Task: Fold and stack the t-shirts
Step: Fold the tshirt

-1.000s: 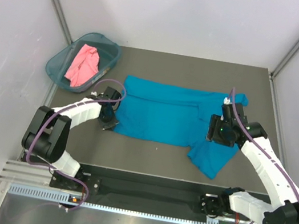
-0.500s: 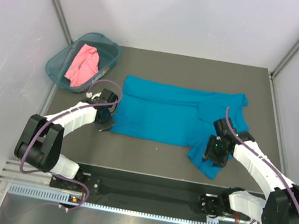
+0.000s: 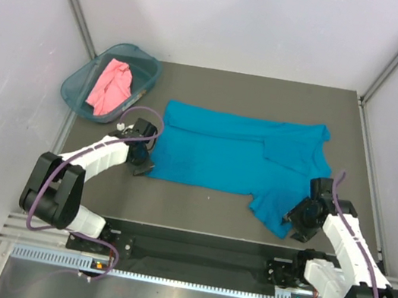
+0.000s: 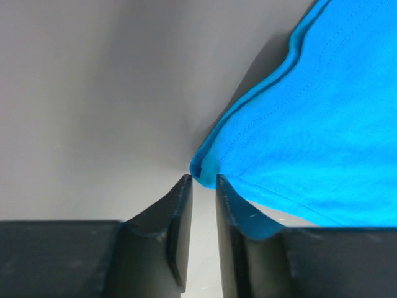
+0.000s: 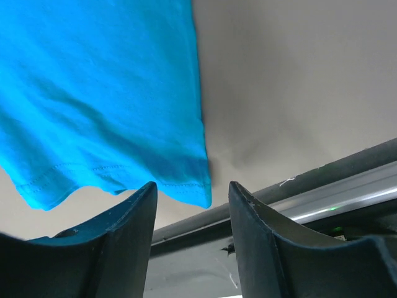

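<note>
The blue shirt (image 3: 221, 153) lies spread across the middle of the table (image 3: 217, 90). Its top edge is folded down, and 1 sleeve (image 3: 273, 212) trails toward the lower right. The pink shirt (image 3: 110, 85) sits crumpled in the basket (image 3: 72, 80) at the upper left, close to the left arm.

The left claw (image 3: 144, 164) is at the shirt's lower left corner. In its wrist view the 2 fingers stand almost together with a thin slot between them. The corner of the cloth (image 4: 201, 166) meets the fingertips, but only bare table shows inside the slot, so I judge it not clamped. The right claw (image 3: 299, 222) is at the lower right, just beside the sleeve. Its fingers are wide apart, with the sleeve's hemmed corner (image 5: 197, 189) lying between them.

Both claws look set to pinch a corner for a fold.

- The left claw is the main risk. With so narrow a slot and the corner only at the tips, closing may nip a single layer, or push the cloth away and catch nothing.
- The right claw may gather only the sleeve tip, so lifting would drag and bunch the sleeve.
- If the 2 arms lift unevenly, the shirt may skew and the folded top edge come undone.
</note>
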Tool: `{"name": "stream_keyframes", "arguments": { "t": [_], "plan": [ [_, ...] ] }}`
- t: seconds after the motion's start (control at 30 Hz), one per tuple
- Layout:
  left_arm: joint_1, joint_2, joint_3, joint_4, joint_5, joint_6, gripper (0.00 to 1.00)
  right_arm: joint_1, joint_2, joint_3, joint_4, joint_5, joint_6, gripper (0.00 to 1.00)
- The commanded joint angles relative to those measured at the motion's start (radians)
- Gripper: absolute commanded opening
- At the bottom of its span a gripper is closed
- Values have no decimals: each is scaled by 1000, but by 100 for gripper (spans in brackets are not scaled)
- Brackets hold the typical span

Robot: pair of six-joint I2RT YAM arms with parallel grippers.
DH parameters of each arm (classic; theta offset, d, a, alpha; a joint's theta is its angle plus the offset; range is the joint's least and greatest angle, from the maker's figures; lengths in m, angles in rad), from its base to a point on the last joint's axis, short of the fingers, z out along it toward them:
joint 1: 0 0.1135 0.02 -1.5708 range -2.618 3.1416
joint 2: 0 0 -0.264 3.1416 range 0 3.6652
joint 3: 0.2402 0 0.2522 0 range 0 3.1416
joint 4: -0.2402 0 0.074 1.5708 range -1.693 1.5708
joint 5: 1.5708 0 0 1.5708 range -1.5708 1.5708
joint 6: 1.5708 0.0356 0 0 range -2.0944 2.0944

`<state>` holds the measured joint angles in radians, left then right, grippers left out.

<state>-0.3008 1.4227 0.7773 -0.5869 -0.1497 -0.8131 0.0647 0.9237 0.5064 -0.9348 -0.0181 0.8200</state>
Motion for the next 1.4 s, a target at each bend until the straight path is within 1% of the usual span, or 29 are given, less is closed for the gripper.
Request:
{"name": "stream_keyframes", "arguments": {
  "t": [0.0, 0.07, 0.17, 0.4, 0.5, 0.53, 0.63, 0.7, 0.8, 0.9, 0.93, 1.0, 1.1, 1.23, 1.33, 1.37],
  "plan": [
    [5, -10, 26, -10, -13, 14, 30, -13, 7, 11, -10, -22, 22, 50],
    [5, -8, 36, -24, -17, 17, 33, -12, 38, 17, -9, -10, 43, 51],
    [5, -13, 56, -34, -19, 25, 34, -11, 76, -2, 24, -37, 53, 49],
    [6, -25, 99, -59, -39, 45, 34, -9, 84, -14, 36, -40, 87, 37],
    [6, -33, 109, -65, -50, 54, 35, -11, 95, -29, 51, -37, 100, 32],
    [6, -34, 111, -67, -51, 55, 38, -9, 99, -40, 62, -39, 102, 31],
    [8, -41, 117, -68, -45, 61, 41, -6, 89, -51, 70, -39, 116, 31],
    [8, -47, 116, -68, -41, 65, 41, -6, 89, -54, 74, -37, 125, 33],
    [9, -48, 111, -65, -39, 65, 41, -6, 102, -74, 109, -37, 131, 31],
    [11, -48, 99, -65, -34, 63, 41, -8, 115, -92, 134, -37, 139, 25],
    [12, -50, 90, -57, -30, 63, 41, -6, 113, -92, 133, -36, 142, 14],
    [12, -50, 85, -54, -30, 60, 41, -6, 104, -86, 126, -36, 146, 1],
    [14, -44, 79, -48, -24, 55, 42, -6, 87, -57, 97, -22, 137, 0],
    [19, -25, 79, -33, -16, 57, 47, -6, 49, -2, 62, -8, 91, 0],
    [20, 5, 86, -18, -7, 60, 47, -6, 29, 21, 42, 0, 53, 0],
    [20, 25, 91, -19, -2, 58, 45, -6, 23, 26, 37, 1, 47, 0]
  ]
}}
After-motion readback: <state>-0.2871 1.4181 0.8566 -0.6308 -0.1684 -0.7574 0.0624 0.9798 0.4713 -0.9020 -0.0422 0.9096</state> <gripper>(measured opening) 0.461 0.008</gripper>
